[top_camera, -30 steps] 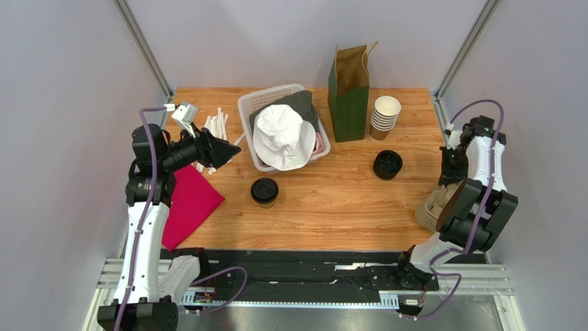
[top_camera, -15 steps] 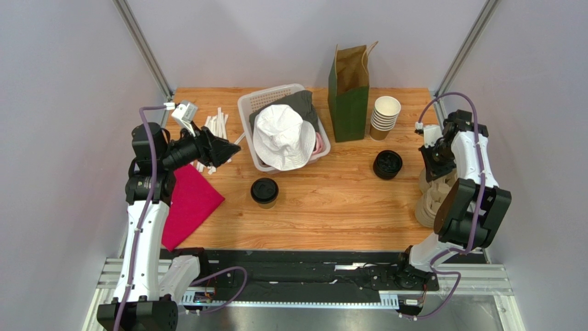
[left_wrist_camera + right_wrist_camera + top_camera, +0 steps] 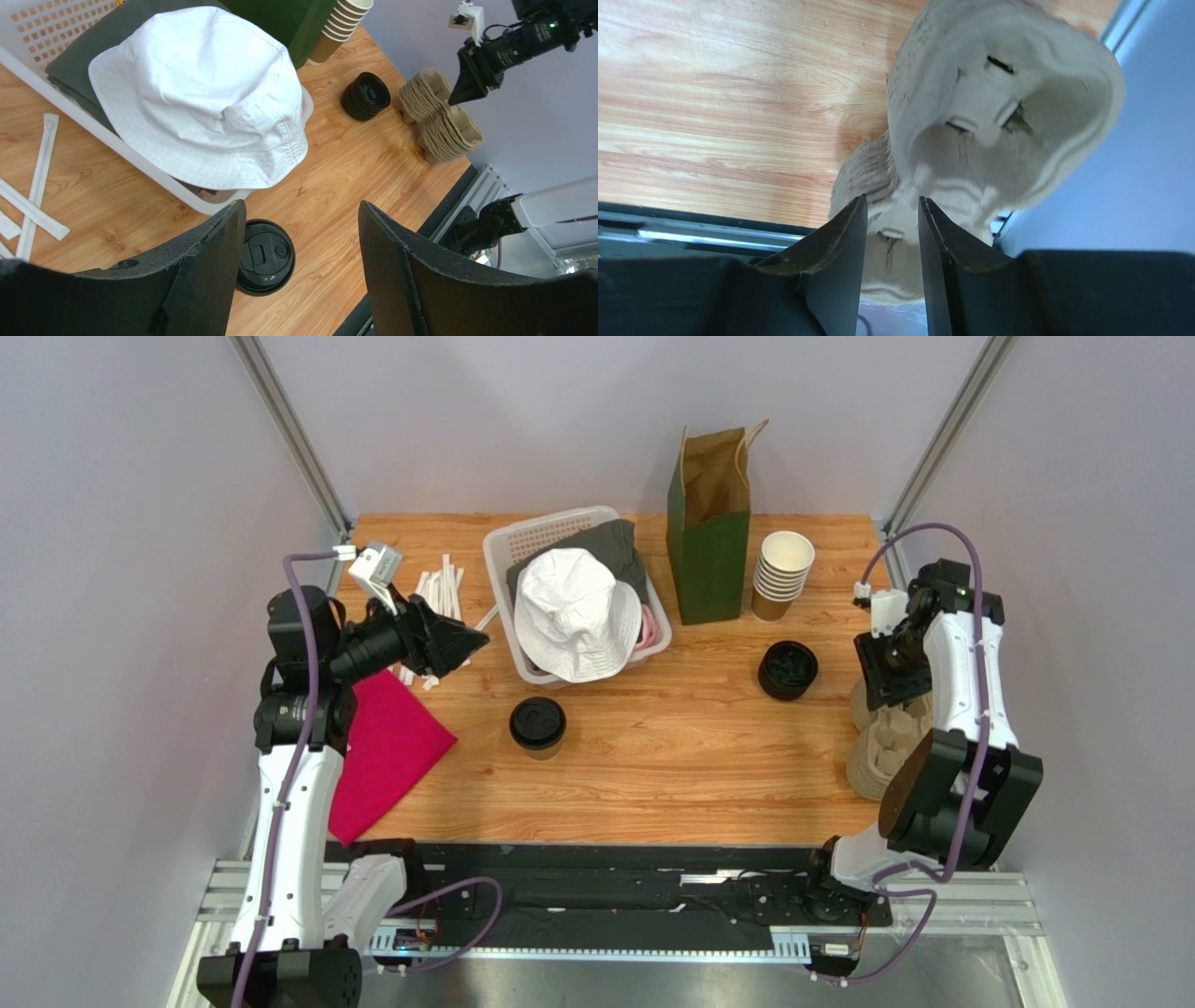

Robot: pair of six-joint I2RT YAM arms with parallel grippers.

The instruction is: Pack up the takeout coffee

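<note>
Two grippers: neither is loaded.
Left gripper [image 3: 302, 280]: the jaws are held spread wide with nothing gripped. It is poised above the left side of the table, and the takeout coffee [image 3: 264, 257] is seen down on the wood in the gap between them.
Right gripper [image 3: 891, 231]: the jaws are held narrowly parted over the stack of pulp carriers [image 3: 1004, 112] at the right edge. Whether they are touched cannot be told.
Place of the cup: it is stood upright and lidded, left of the table's middle, just near of the white basket [image 3: 493, 567] and well apart from the green paper bag [image 3: 709, 546] on the far side.
Weight: judged light, though whether it is filled cannot be seen.
Wall: ribbed paper, judged grippy but easily dented if squeezed hard.
Black lid: smooth plastic, judged slippery and liable to pop off if the cup is lifted by it.
Hold: the ribbed wall below the lid is best taken from the side, with moderate pressure, and the cup kept upright.
</note>
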